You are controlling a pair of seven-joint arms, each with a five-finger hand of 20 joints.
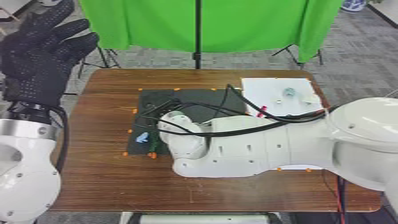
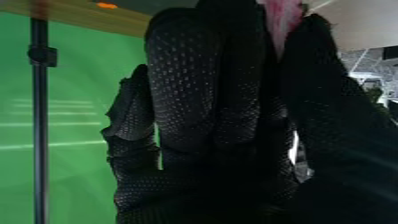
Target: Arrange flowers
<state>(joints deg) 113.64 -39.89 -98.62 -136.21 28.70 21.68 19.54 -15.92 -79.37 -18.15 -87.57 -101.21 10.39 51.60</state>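
In the head view my left hand (image 1: 40,55) is raised beside the table's far left corner, fingers spread. My right hand (image 1: 163,107) is over the dark mat (image 1: 209,95), hard to make out against it. In the right wrist view, fingers and thumb of my right hand (image 2: 191,100) pinch a pink flower (image 2: 282,20), its lower part hidden by the glove. A blue flower (image 1: 142,137) lies on the mat's left part, beside a green stem (image 1: 155,142) with an orange end. A small red piece (image 1: 262,111) stands out near the right arm.
A white sheet (image 1: 266,87) at the table's far right bears a clear, bluish glass-like object (image 1: 289,92) and small pale pieces. My right forearm and black cables cross above the mat and sheet. Behind the wooden table (image 1: 107,175) hangs a green curtain (image 1: 151,25) on a black stand.
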